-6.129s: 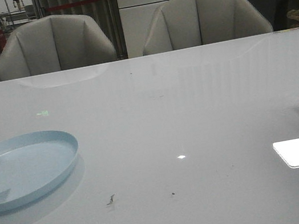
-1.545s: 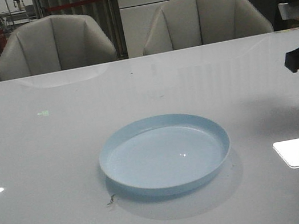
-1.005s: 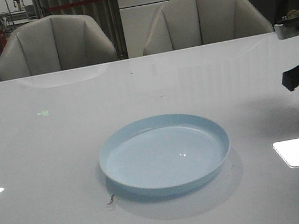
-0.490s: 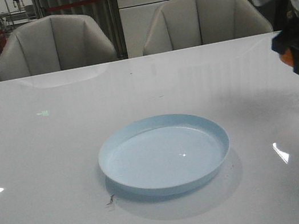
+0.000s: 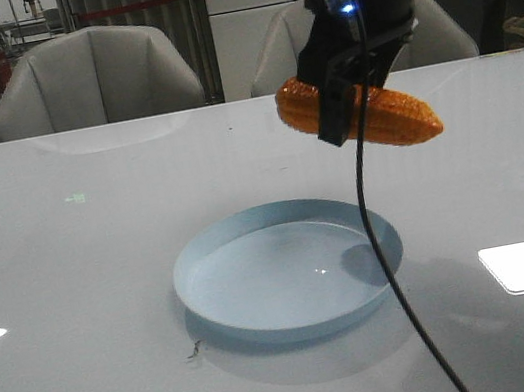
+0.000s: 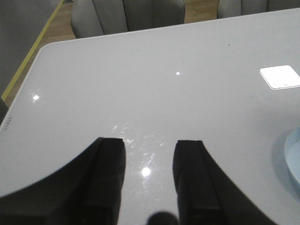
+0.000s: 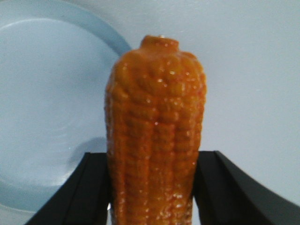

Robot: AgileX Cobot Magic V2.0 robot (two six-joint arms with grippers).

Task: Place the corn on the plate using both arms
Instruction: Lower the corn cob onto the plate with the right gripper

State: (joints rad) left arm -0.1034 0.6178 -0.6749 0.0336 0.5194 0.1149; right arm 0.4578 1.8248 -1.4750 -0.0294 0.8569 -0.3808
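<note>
1. Orange and bumpy, the corn (image 5: 361, 111) hung in the air in the front view, clamped across its middle by the right gripper (image 5: 342, 101). It sat above the 1 o'clock edge of the pale blue plate (image 5: 261, 308), its tapered tip pointing toward 4 o'clock, and its shadow fell on the plate's 3 o'clock side. The table (image 5: 85, 288) around the plate was bare. A good placement, I judged, called for carrying the cob further toward the plate's centre and lowering it close to the surface before letting go, since a rounded cob dropped from height would likely roll over the low rim.

2. The left wrist view showed the left gripper (image 6: 149, 180) with its fingers parted and nothing between them, over bare table; a sliver of the plate (image 6: 293, 159) showed at the frame's 4 o'clock edge.

3. The right wrist view showed both fingers (image 7: 91, 187) pressed against the corn (image 7: 154, 131), the plate (image 7: 51, 93) below and toward 9 o'clock, so the cob was not yet centred.
</note>
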